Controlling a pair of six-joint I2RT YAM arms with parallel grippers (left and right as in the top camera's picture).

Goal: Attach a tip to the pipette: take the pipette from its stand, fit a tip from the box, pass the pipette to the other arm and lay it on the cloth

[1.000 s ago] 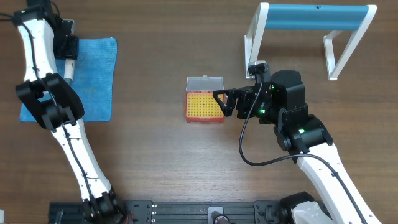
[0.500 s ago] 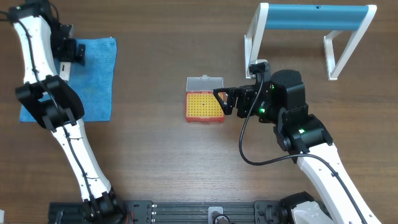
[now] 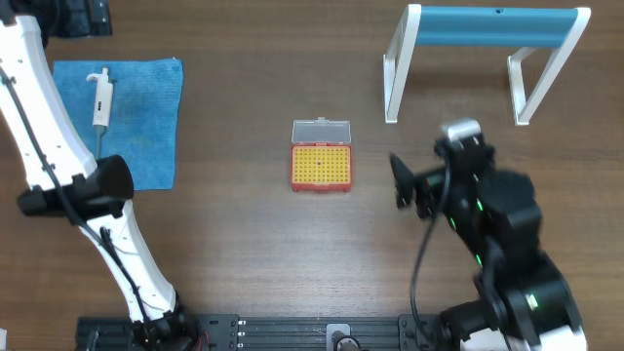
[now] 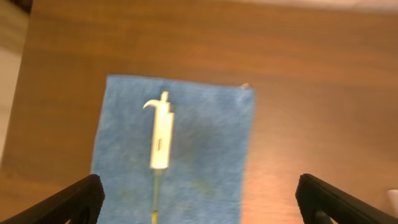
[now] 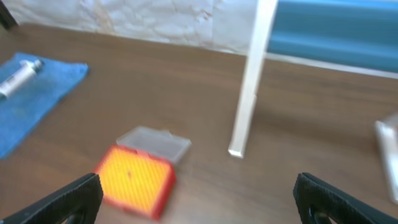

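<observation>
1. The left gripper [image 4: 199, 186] has released and risen clear, fingers apart; the pipette [image 3: 99, 97] lies on the cloth [image 3: 146, 127].
2. The right gripper [image 3: 400, 181] has drawn back from the tip box [image 3: 321, 166], fingers apart.

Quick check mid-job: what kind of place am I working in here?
Probably a mock lab bench: a pipette on a blue cloth, a tip box and a pipette stand on a wooden tabletop.

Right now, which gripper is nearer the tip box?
Right. The right gripper is beside the tip box, apart from it; the left gripper is far off, by the blue cloth that holds the pipette.
</observation>
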